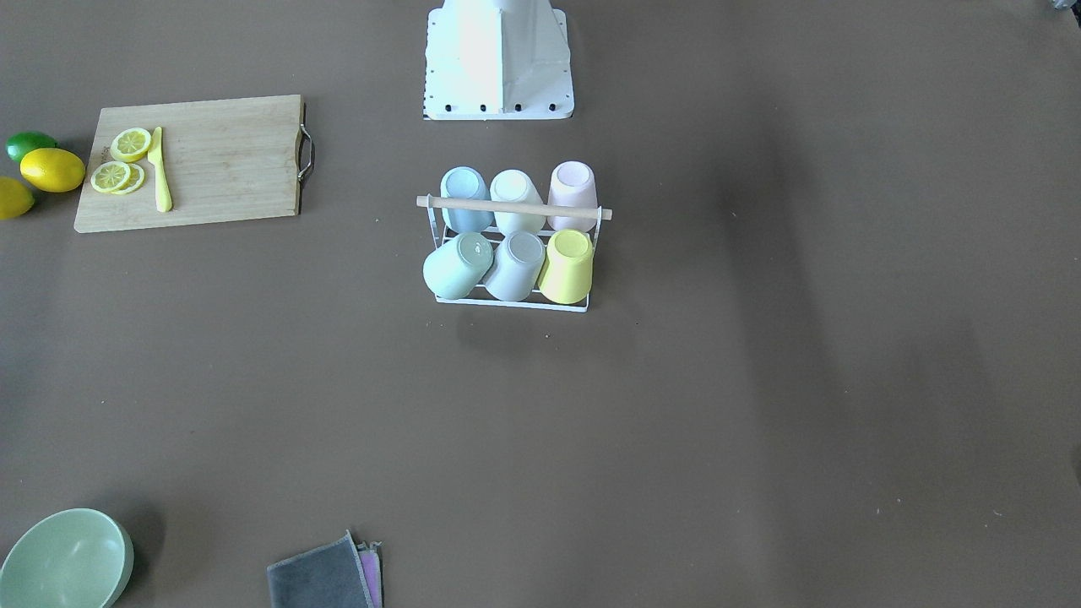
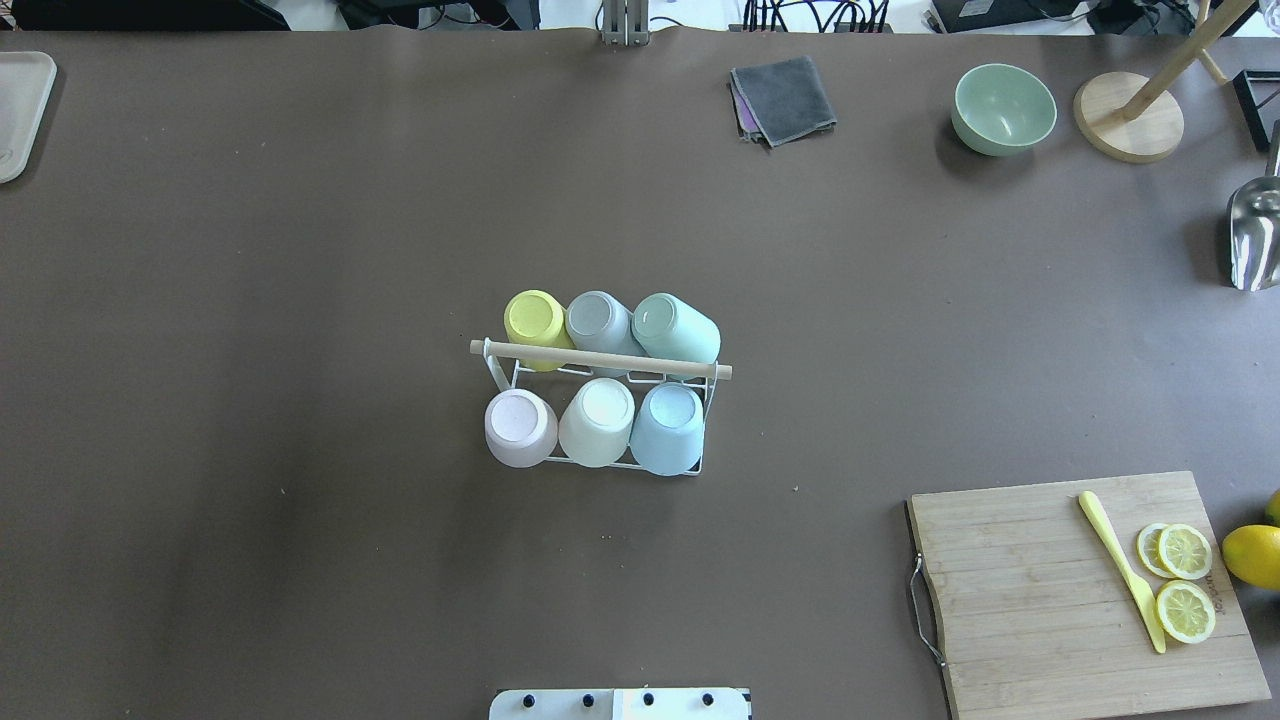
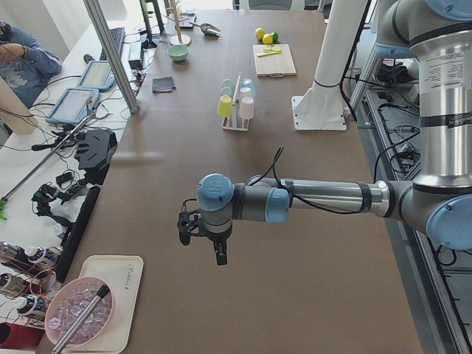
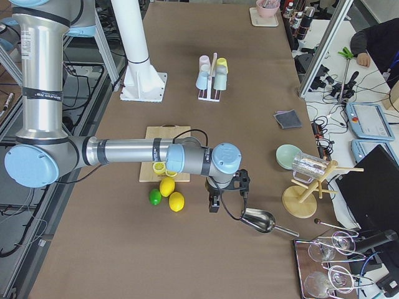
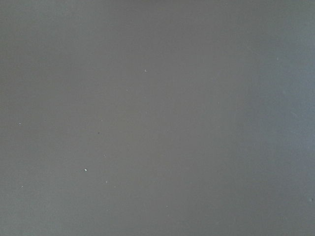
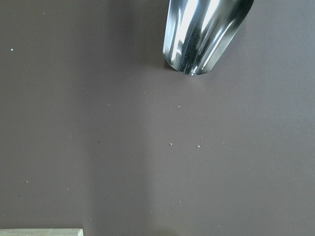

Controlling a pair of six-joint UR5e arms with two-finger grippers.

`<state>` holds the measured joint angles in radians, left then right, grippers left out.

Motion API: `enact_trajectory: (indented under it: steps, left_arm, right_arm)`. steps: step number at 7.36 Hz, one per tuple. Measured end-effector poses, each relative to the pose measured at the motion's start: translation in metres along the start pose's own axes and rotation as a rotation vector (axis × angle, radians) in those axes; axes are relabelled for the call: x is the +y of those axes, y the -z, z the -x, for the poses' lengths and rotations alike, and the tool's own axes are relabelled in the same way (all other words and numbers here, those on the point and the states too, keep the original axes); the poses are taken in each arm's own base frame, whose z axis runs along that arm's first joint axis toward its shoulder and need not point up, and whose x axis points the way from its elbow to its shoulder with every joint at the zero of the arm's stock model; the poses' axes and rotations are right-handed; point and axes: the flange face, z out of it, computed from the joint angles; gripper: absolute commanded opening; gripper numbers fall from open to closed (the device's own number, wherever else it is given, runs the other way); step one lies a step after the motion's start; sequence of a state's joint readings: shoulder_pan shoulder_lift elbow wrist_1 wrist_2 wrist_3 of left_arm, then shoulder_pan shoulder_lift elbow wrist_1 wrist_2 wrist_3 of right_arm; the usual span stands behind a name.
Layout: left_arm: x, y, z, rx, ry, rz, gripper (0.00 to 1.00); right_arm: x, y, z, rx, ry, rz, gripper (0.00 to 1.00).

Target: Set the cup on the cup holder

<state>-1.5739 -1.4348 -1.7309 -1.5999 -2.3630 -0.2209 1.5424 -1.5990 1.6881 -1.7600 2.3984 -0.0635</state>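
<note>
The cup holder [image 2: 600, 359], a white wire rack with a wooden rod handle, stands mid-table and also shows in the front view [image 1: 512, 206]. Several pastel cups sit upside down on its prongs in two rows, among them a yellow cup [image 2: 537, 322] and a pink cup [image 2: 520, 427]. No loose cup shows on the table. My left gripper [image 3: 200, 242] hangs over bare table far from the rack, seen only in the exterior left view. My right gripper [image 4: 228, 200] hangs near the metal scoop, seen only in the exterior right view. I cannot tell whether either is open or shut.
A cutting board [image 2: 1040, 600] holds lemon slices and a yellow knife, with whole lemons [image 2: 1252, 555] beside it. A green bowl [image 2: 1003, 108], grey cloth [image 2: 783, 98], wooden stand [image 2: 1128, 128], metal scoop [image 2: 1255, 235] and tray [image 2: 18, 110] lie along the far edge.
</note>
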Motion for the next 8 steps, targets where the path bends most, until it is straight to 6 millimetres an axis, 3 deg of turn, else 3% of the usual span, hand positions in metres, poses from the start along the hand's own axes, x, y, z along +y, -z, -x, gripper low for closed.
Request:
enact_trajectory:
  steps: [2, 8]
  left_arm:
    - [0.0003, -0.0020, 0.0027, -0.009, 0.005, 0.002, 0.99]
    - [-0.0027, -0.0008, -0.0006, -0.011, -0.002, -0.001, 0.99]
  right_arm:
    - [-0.0104, 0.0031, 0.0014, 0.003, -0.008, 0.010, 1.00]
    - [-0.0073, -0.0003, -0.0030, 0.004, -0.019, 0.016, 1.00]
